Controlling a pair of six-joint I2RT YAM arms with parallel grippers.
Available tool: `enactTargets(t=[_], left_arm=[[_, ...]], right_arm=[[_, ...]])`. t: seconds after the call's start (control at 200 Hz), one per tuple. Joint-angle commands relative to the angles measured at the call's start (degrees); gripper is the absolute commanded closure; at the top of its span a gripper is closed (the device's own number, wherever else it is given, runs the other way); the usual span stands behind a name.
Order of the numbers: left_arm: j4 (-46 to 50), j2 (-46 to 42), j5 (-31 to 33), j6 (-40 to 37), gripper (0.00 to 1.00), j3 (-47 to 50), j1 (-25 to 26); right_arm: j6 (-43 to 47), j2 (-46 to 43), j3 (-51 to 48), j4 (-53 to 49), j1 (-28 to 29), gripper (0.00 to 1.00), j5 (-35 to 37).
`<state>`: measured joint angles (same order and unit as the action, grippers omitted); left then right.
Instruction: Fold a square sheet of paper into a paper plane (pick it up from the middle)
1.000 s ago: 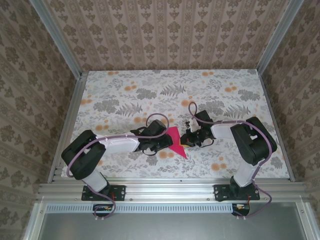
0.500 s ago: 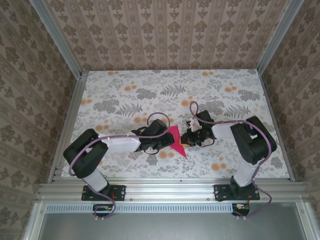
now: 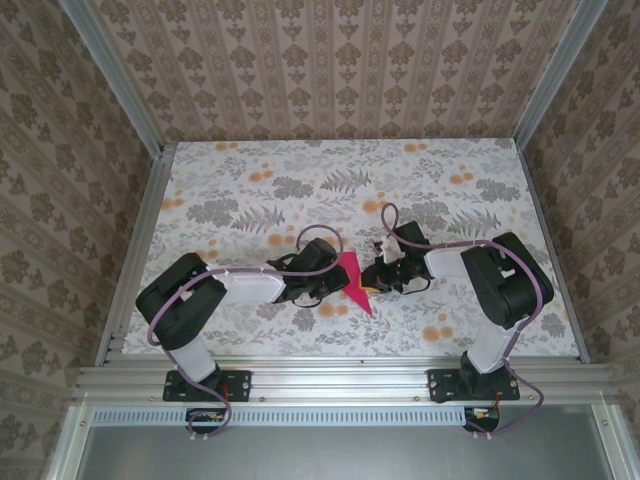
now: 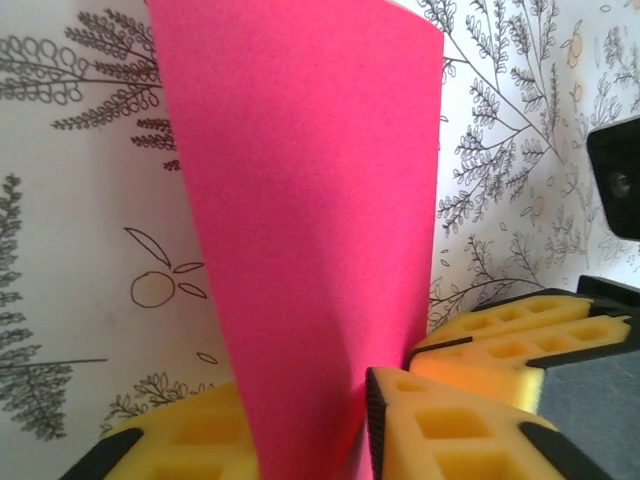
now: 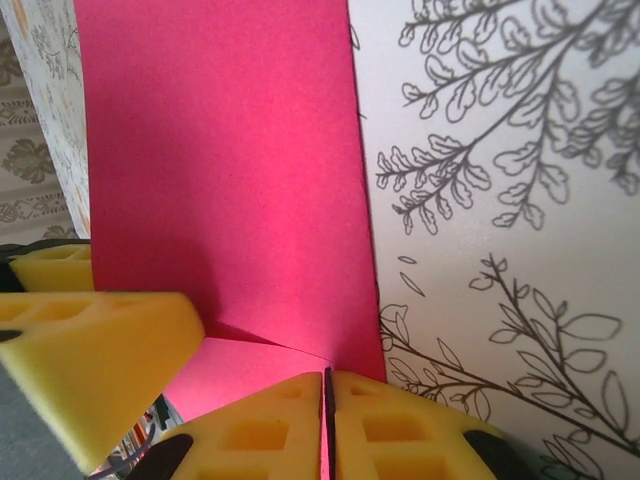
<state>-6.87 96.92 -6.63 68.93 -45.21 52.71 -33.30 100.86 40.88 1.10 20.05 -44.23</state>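
at the middle of the surface [image 3: 250, 190], a little toward the near edge, my two claws meet on the pink paper [image 3: 352, 281]. my left claw [image 3: 336, 285] is still partly open around it, closing, with the sheet rising up between the yellow pads [image 4: 440, 430]. my right claw [image 3: 369, 281] is pinched tight on a straight edge of it, pad against pad with the paper between. the paper is already creased to a narrow pointed shape, its point aimed at the near edge; whether that point touches the surface i cannot tell. i judge i'm mid-fold, with no slim dart yet. the next move, i think, calls for one claw to hold firm while the other swings its side over along the crease, slowly, since thin paper slips or tears. my claws are just beside each other, so there is little room between them. open surface lies beyond and to both sides, and the walls [image 3: 100, 150] are well apart.
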Motion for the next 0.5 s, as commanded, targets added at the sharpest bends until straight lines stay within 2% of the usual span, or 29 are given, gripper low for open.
enactTargets(t=[0.0,0.21,0.41,0.495], left_arm=[[0.13,-0.02,0.39,-0.40,0.80,-1.68,-0.85],[4.12,0.02,-1.32,-1.66,0.93,-3.94,-2.99],[7.45,0.44,-2.21,-1.48,0.96,-5.73,-3.95],[7.45,0.72,-2.80,-1.16,0.96,-5.97,-4.24]], right_arm=[[-0.03,-0.02,-1.32,0.29,-0.54,0.85,3.45],[2.21,-6.98,-2.11,0.56,-0.50,0.75,7.05],[6.62,-19.12,-8.22,3.43,1.08,0.67,21.69],[10.08,-25.20,-11.62,6.34,4.46,0.66,27.59]])
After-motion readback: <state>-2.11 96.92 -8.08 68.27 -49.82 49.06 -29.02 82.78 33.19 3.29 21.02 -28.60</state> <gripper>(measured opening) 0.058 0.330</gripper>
